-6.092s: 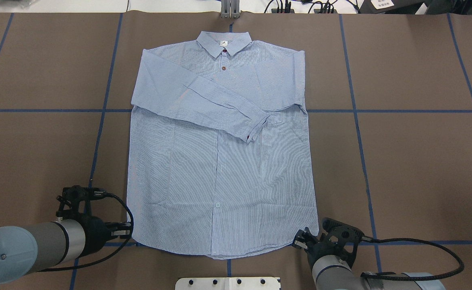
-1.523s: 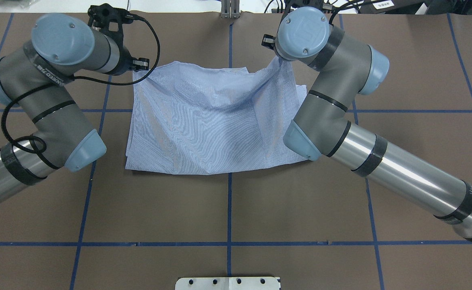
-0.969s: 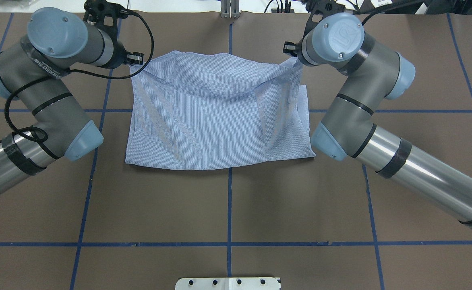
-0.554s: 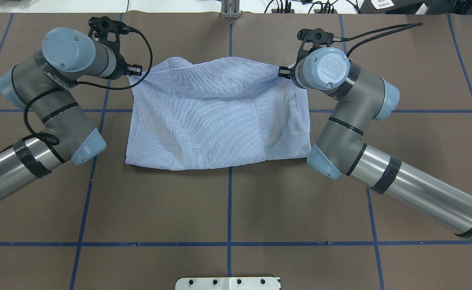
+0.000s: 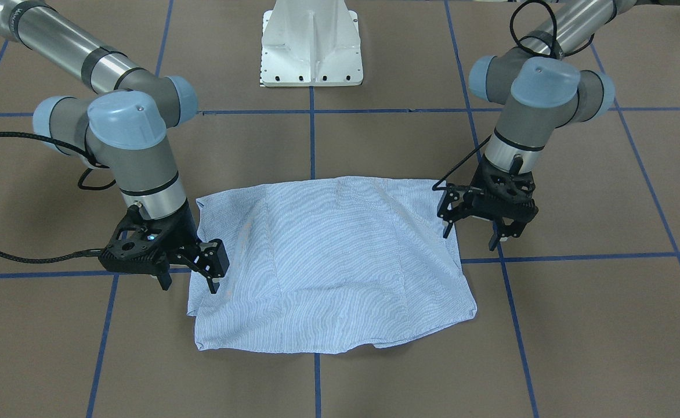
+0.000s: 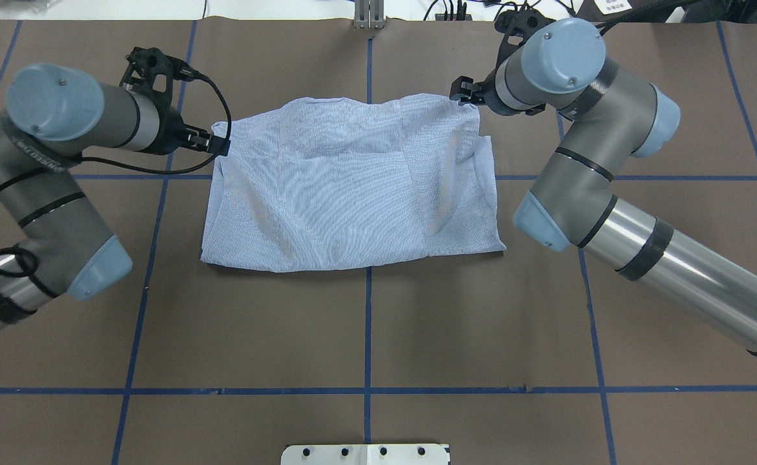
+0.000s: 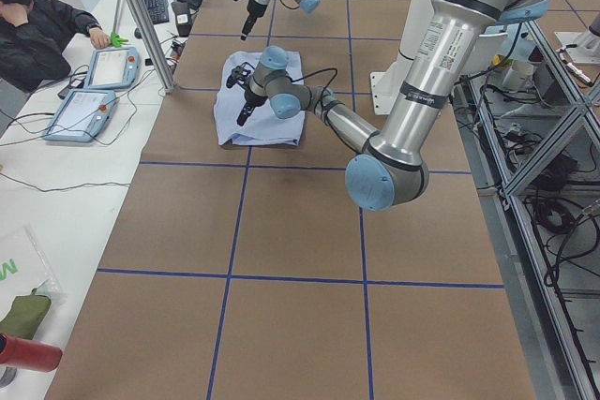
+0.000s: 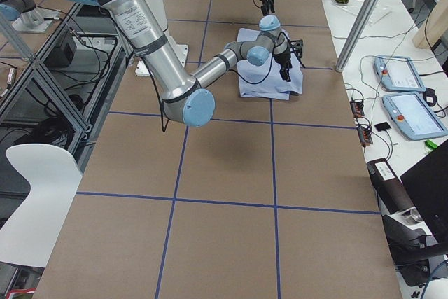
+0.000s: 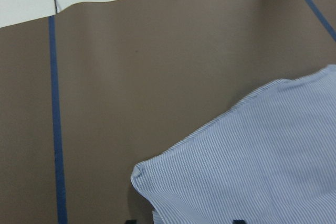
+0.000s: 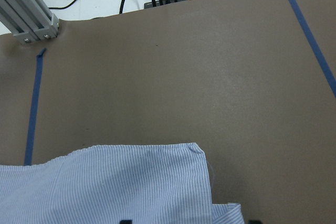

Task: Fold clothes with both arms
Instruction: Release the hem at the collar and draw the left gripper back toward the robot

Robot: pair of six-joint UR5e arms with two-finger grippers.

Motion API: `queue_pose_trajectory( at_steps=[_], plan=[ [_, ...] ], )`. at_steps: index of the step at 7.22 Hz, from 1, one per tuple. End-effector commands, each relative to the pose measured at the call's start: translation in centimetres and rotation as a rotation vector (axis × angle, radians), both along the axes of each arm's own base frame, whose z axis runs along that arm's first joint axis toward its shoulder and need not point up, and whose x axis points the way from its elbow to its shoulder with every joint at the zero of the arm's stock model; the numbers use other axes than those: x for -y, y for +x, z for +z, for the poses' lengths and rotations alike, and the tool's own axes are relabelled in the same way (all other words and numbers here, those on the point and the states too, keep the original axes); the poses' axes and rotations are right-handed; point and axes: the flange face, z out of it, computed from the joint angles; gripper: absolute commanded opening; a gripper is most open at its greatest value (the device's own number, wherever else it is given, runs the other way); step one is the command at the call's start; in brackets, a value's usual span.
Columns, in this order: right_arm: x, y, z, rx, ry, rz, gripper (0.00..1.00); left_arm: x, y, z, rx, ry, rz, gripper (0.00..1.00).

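Nearest the robot sits the white base plate (image 6: 365, 454), with a row of dark bolt holes; ahead of it spreads the brown-covered bench (image 6: 482, 323), ruled into squares by blue tape lines (image 6: 367, 336); past the first cross line lies the striped shirt (image 6: 352, 194), folded in half, flat on the bench and straddling the centre tape line, its folded edge toward the robot and its loose edges on the far side; soft creases run across the top layer, and no collar, button or label shows.

At the shirt's far corners hang both grippers, pointing down; the left gripper (image 5: 471, 237) is spread wide and empty, one finger just beside the shirt's edge; the right gripper (image 5: 190, 283) is likewise spread and empty, one finger over the cloth's edge; each wrist camera shows a shirt corner lying free on the bench.

The left arm (image 6: 49, 161) carries white lettering on its grey sleeve, too blurred to read; the right arm (image 6: 611, 129) reaches in from the other side.

Beyond the bench's far edge stand an aluminium post (image 6: 369, 16) and black cables (image 6: 456, 10).
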Motion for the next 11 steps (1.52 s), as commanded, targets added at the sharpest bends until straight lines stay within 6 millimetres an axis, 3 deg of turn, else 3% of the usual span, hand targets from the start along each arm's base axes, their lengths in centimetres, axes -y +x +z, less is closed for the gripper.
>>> queue_pose_trajectory(
  at_steps=[1, 3, 7, 11],
  plan=[
    [-0.5, 1.4, 0.3, 0.007, 0.008, -0.005, 1.00, -7.8, 1.0, 1.4, -0.068, -0.093, 0.050, 1.00],
    [-0.6, 1.5, 0.3, 0.005, 0.011, 0.001, 1.00, -12.5, 5.6, 3.1, -0.086, -0.126, 0.044, 1.00],
    [-0.8, 1.3, 0.3, 0.002, 0.018, 0.004, 1.00, -12.6, 6.6, 6.0, -0.039, -0.160, 0.029, 1.00],
    [-1.2, 0.7, 0.2, -0.004, 0.027, 0.006, 1.00, -12.5, 7.9, 6.9, -0.023, -0.167, 0.035, 0.98]
  ],
)
